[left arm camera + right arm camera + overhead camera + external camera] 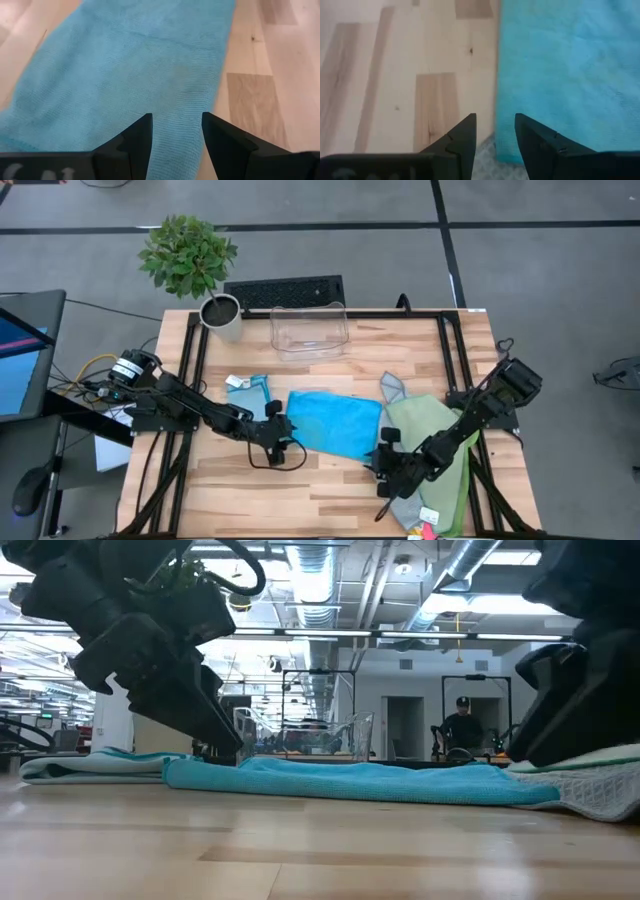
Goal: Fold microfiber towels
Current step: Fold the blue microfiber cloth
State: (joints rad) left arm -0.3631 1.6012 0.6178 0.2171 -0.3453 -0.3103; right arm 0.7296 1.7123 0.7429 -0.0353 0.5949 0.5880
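Wood-plank table, black frame rails along its sides, grey floor around it.

Teal towel lies flat mid-table, folded to a strip. Left gripper sits at its 9 o'clock edge, fingers apart over the cloth, nothing pinched. Right gripper sits at the towel's 4 o'clock corner, fingers apart straddling the edge, nothing held.

Green towel at 3 o'clock of the teal one, partly under the right arm, on top of a grey towel that runs toward the near right table edge. Light blue towel at 10 o'clock of the teal one, white tag on it. Something pink at the near right edge, too small to tell.

Further back: clear bin at 12 o'clock, then a potted plant at 11 o'clock, keyboard just past the table edge.

Low view only: room behind has exposed ducts and ceiling lights, a person far off; teal towel shows as a low flat layer, both grippers down at table level.

Left wrist view only: fingers clearly gapped with teal weave between them. Right wrist view: fingers gapped over the teal towel's edge, bare wood on one side, grey cloth just under them.
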